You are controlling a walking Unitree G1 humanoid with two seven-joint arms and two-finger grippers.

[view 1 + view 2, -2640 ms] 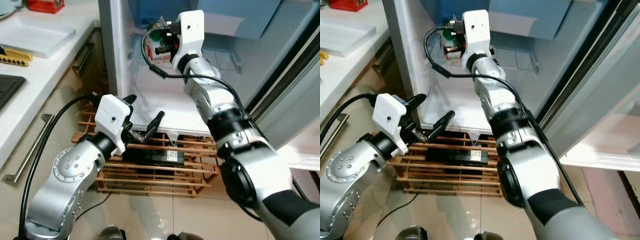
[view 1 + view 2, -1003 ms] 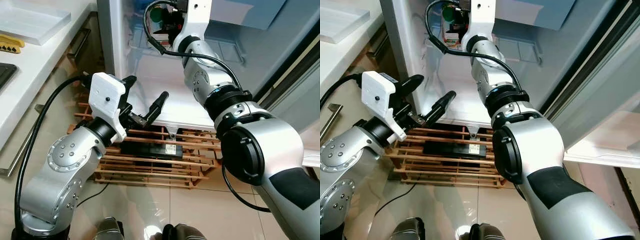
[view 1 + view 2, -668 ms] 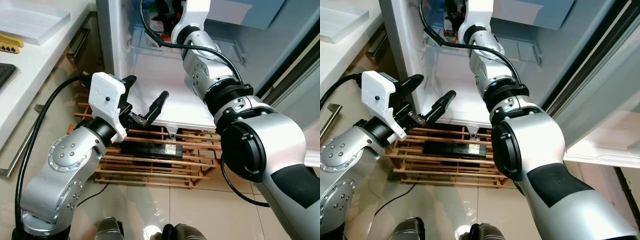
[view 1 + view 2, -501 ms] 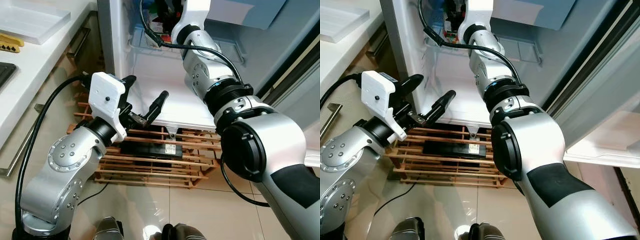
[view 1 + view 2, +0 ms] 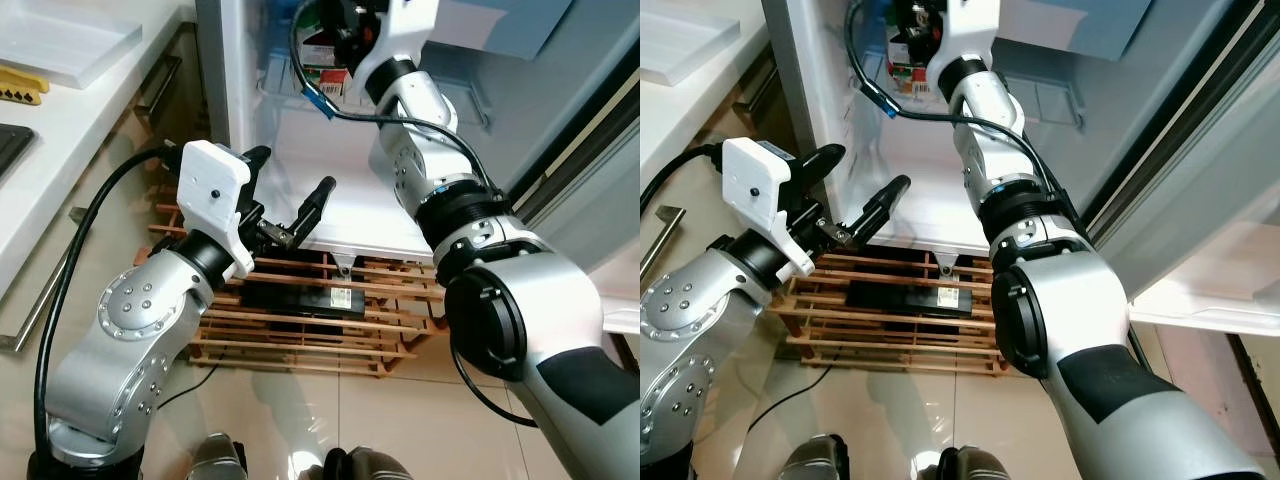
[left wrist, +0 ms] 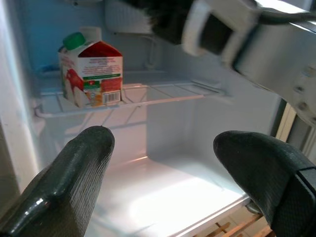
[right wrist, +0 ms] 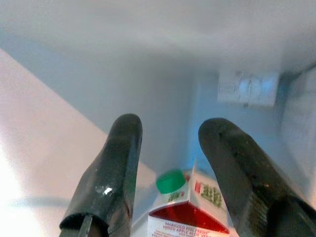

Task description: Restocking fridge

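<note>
Right gripper [image 7: 168, 148] is up inside the fridge [image 5: 300, 150] with its two black fingers spread apart, hovering just above the juice carton [image 6: 91, 74] and not touching it. Left gripper [image 5: 285, 205] is also open, fingers wide, held low in front of the fridge's bottom edge at about 10 o'clock in the head views.

Carton details: small gable-top pack, red roof, round green cap [image 7: 170, 181], white sides with red fruit art, a green band and an orange strip near the base. It stands upright on the wire shelf [image 6: 163, 91] at the shelf's left end, close to the inner side wall, at roughly 12 o'clock in the head views.

Around it: the fridge interior is white to pale blue, with a bright white floor panel [image 5: 930, 200] below the shelf. A black cable [image 5: 310, 85] loops from the right wrist across the shelf front, partly hiding the carton from the head. The right arm [image 5: 990, 170] itself crosses the opening. Under the fridge sits a wooden slatted pallet [image 5: 300, 345] holding a flat black device [image 5: 305, 297]. A white countertop [image 5: 60, 130] lies at 10 o'clock, the open fridge door [image 5: 1200, 200] at 3 o'clock.
</note>
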